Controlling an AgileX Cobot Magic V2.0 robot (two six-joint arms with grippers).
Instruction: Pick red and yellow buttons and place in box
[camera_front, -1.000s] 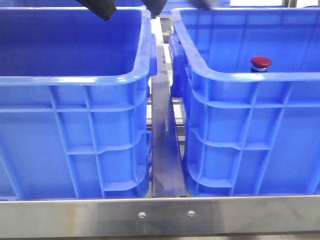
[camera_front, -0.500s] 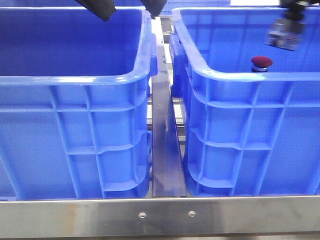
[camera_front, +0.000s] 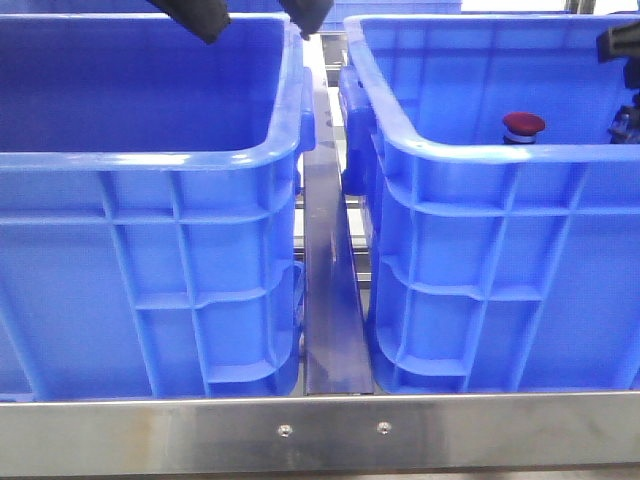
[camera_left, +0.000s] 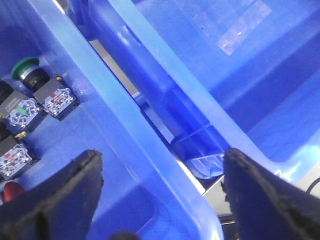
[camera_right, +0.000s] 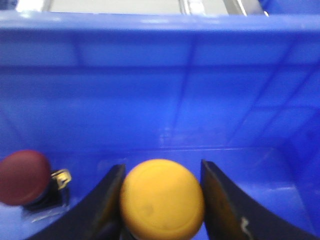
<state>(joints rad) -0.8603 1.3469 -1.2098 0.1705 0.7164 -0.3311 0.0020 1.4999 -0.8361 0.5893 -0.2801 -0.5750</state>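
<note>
Two blue crates stand side by side behind a steel rail (camera_front: 330, 432) at the front, with a metal strip (camera_front: 328, 300) running back between them. Take the right-hand box (camera_front: 500, 270) as the landmark. Inside it, just behind its near wall, the red button (camera_front: 523, 124) stands upright, domed cap up, its long axis vertical. Beside the red button, further toward the box's right wall, the right gripper (camera_right: 161, 200) has its jaws on either side of the yellow button (camera_right: 162, 199), hugging the cap; whether they still pinch it I cannot tell. That button also points cap-up.

I'd judge the yellow one is in the placing stage. Next the jaws need to let go of it, then lift straight up over the rim.

Further back, over the gap left of the box, the left gripper (camera_left: 160, 192) hangs with jaws spread wide, holding nothing. The left crate (camera_left: 107, 165) beneath it holds other switches.
</note>
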